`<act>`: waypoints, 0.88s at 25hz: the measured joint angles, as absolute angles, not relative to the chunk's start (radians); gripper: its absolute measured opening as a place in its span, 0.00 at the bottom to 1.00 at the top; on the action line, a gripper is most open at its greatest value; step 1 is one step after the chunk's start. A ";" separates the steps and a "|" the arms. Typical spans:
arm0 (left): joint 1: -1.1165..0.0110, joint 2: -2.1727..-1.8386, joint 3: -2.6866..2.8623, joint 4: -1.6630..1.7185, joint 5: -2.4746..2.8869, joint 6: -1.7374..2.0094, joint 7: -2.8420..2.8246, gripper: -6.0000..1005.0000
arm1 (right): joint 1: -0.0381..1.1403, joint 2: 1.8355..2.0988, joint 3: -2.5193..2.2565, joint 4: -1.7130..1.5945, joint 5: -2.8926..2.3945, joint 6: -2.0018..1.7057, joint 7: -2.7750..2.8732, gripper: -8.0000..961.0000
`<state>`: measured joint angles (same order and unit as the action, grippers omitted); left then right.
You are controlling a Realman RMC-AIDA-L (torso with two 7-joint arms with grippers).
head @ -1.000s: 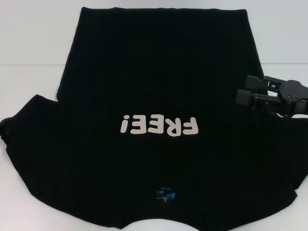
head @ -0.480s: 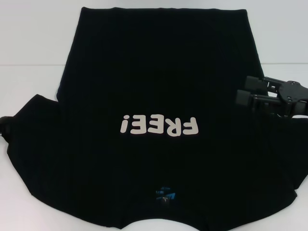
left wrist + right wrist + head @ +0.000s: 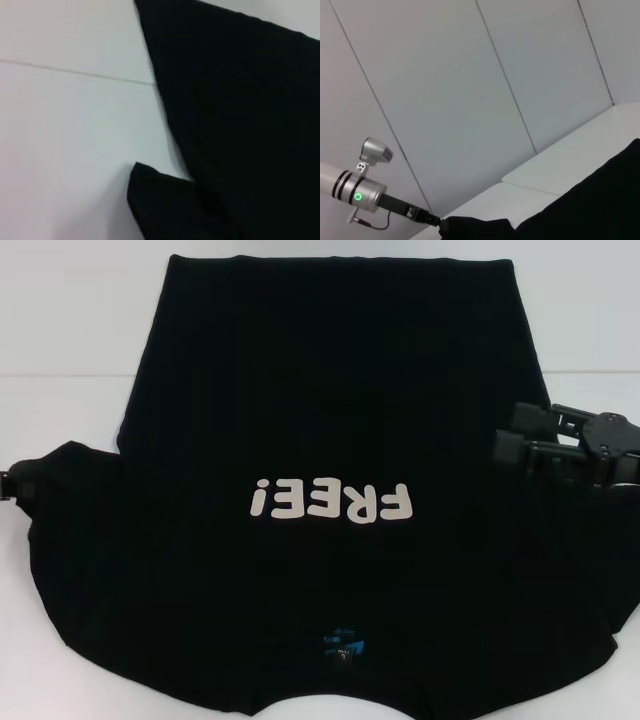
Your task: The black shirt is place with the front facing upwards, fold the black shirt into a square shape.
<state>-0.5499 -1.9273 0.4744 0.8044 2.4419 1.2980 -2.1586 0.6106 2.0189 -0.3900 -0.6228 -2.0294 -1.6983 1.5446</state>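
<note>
My left end effector (image 3: 12,485) sits at the outer tip of the left sleeve of the black shirt (image 3: 320,390), only a sliver of it showing in the head view. From the right wrist view, the same end effector (image 3: 440,223) meets the sleeve's edge and is clamped on the cloth. The shirt itself lies flat and face up on the white desk (image 3: 70,330), spreading away from that end effector toward my other arm, with its white lettering (image 3: 332,503) about midway between the two and the collar label (image 3: 343,647) nearer my body.

My right end effector (image 3: 503,435) hovers over the right side of the shirt, its two fingers (image 3: 525,417) held apart and pointing inward across the cloth, holding nothing.

I judge the step in hand to be folding the sleeves inward. To do it well, I should keep the left sleeve pinched right at its edge, catching both layers, then lift only enough to clear the body of the shirt. Carrying it straight across toward the lettering should keep the fold line parallel to the side seam. My right end effector should come down onto its own sleeve edge and mirror that move, so both sides end up even and the square comes out true.
</note>
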 joint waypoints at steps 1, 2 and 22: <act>-0.549 -1.927 0.474 0.807 2.441 1.297 -2.159 0.04 | 0.609 2.019 -0.390 -0.623 -2.029 -1.699 1.545 0.93; -0.549 -1.928 0.474 0.809 2.440 1.294 -2.158 0.04 | 0.608 2.019 -0.390 -0.623 -2.029 -1.699 1.545 0.93; -0.541 -1.931 0.478 0.803 2.448 1.236 -2.167 0.05 | 0.598 2.020 -0.390 -0.624 -2.029 -1.698 1.550 0.93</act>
